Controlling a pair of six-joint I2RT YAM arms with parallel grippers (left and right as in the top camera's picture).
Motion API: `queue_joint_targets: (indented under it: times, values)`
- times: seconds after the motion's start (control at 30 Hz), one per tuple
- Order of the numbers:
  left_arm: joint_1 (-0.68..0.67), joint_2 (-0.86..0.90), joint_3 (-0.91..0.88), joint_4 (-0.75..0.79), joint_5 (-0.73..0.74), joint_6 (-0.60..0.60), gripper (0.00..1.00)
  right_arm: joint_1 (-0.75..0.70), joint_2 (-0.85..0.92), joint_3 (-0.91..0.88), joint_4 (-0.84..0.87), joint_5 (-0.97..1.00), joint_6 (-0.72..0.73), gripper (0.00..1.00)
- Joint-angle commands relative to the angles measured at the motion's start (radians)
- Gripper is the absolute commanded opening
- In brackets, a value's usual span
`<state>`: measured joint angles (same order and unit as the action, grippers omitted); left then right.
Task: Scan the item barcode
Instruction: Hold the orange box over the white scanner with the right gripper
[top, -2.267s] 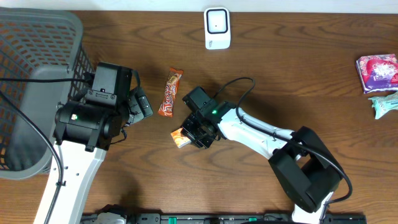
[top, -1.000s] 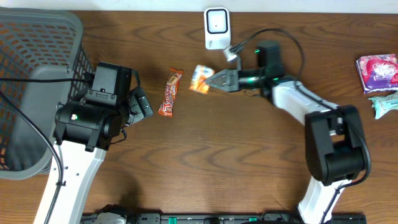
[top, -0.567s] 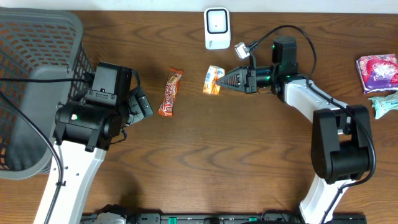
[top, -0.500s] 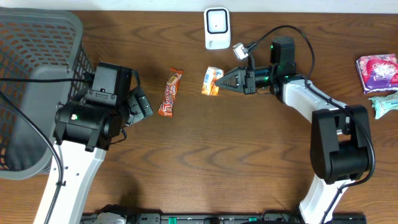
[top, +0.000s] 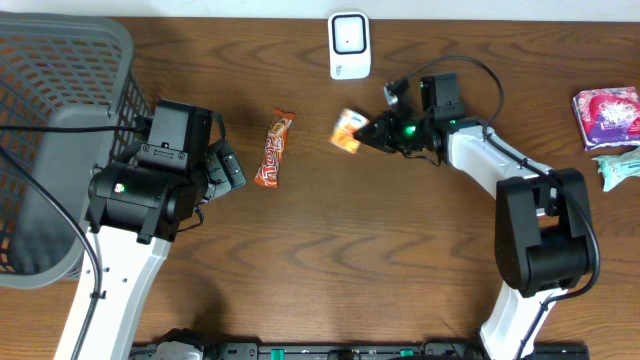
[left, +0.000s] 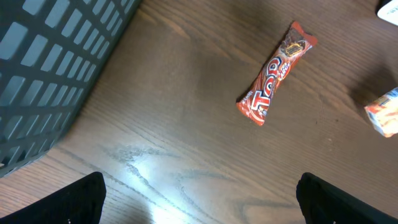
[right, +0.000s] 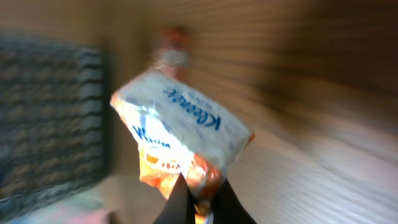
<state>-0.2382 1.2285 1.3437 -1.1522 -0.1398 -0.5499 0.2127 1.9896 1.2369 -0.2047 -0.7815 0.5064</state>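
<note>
Nearest us, the left fingers (left: 74, 199) stand wide open and empty (idle near the red foil candy bar (left: 275, 73)). Farther out, the right fingers (top: 378, 131) pinch the orange-and-white plastic tissue pack (top: 347, 130) aloft, near the white boxy scanner (top: 349, 45): pickup done, we judge, scan still owed. Since half a second ago, the pack has tilted.

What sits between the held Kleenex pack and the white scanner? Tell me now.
Nothing visible. The right tool holds the Kleenex pack just below the white scanner, with only bare table between them. The Top candy bar lies off to the left, clear of that path.
</note>
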Motion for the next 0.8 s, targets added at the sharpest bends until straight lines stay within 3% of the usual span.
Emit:
queue_joint_targets:
  times: [0.0, 0.13, 0.27, 0.53, 0.77]
  values:
    - [0.003, 0.0, 0.01, -0.003, -0.006, -0.001, 0.98, 0.037, -0.005, 0.172, -0.234, 0.595, -0.138, 0.01]
    - [0.003, 0.0, 0.01, -0.003, -0.006, -0.001, 0.98, 0.081, -0.004, 0.35, -0.404, 0.91, -0.297, 0.01]
    - [0.003, 0.0, 0.01, -0.003, -0.006, -0.001, 0.98, 0.115, -0.003, 0.479, -0.409, 1.086, -0.432, 0.01]
    - [0.003, 0.0, 0.01, -0.003, -0.006, -0.001, 0.98, 0.145, 0.102, 0.637, -0.305, 1.091, -0.472, 0.01]
    - [0.003, 0.0, 0.01, -0.003, -0.006, -0.001, 0.98, 0.183, 0.328, 0.938, -0.316, 1.102, -0.59, 0.01]
